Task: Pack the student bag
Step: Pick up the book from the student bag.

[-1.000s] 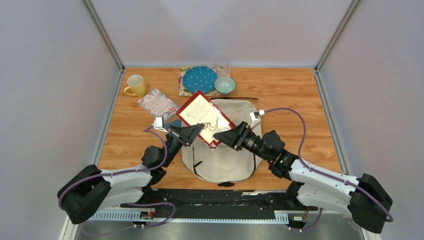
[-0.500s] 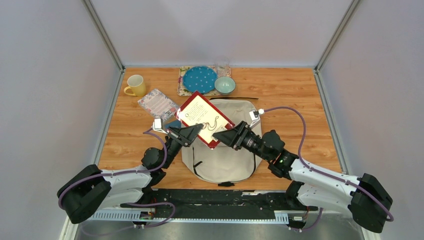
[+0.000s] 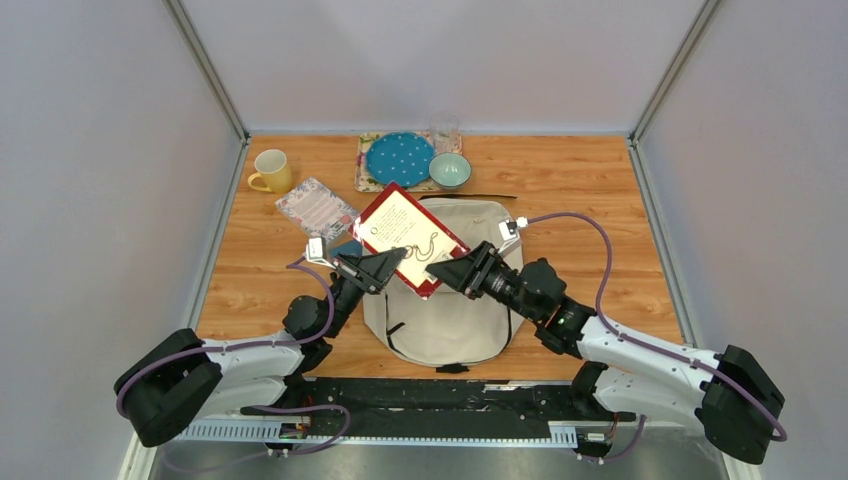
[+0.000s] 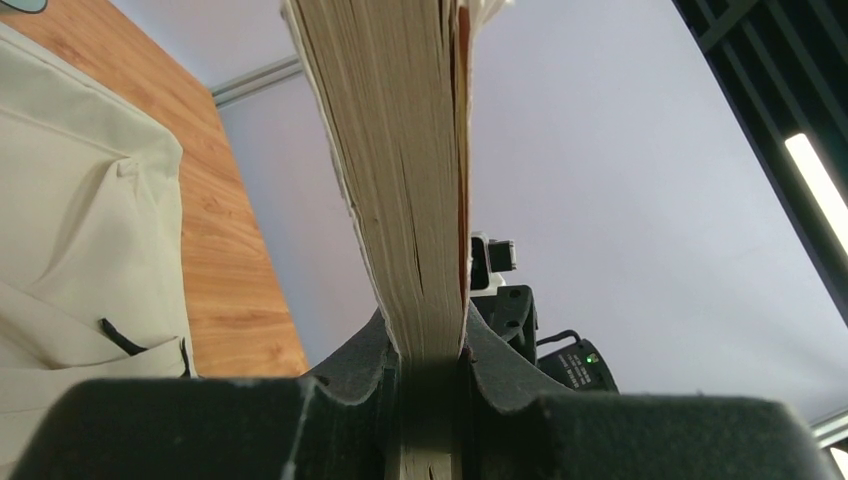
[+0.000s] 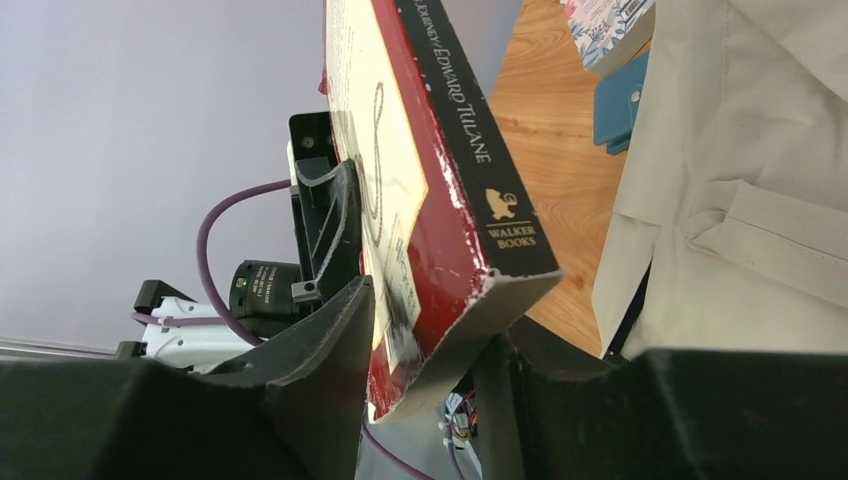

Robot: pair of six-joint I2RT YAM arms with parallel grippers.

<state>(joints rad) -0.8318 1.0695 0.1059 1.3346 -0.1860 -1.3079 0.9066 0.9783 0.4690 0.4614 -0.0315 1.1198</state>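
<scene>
A red-covered book (image 3: 410, 235) hangs tilted over the cream student bag (image 3: 450, 310), which lies flat at the table's middle. My left gripper (image 3: 395, 258) is shut on the book's page edge (image 4: 400, 150), both pads pressed against it (image 4: 430, 350). From the right, my right gripper (image 3: 445, 270) straddles the book's lower spine corner (image 5: 450, 200). One finger (image 5: 340, 330) lies against the back cover. Whether the other finger touches the spine side does not show. Part of the bag (image 5: 740, 150) shows beside the book in the right wrist view.
At the back stand a yellow mug (image 3: 270, 171), a blue dotted plate (image 3: 399, 158) on a mat, a pale bowl (image 3: 450, 170) and a glass (image 3: 444, 130). A floral notebook (image 3: 316, 207) and a small blue item (image 3: 350, 245) lie left of the bag.
My right gripper has edged a little left along the book's corner and its jaws have narrowed around it. The left gripper and the book have stayed put.
</scene>
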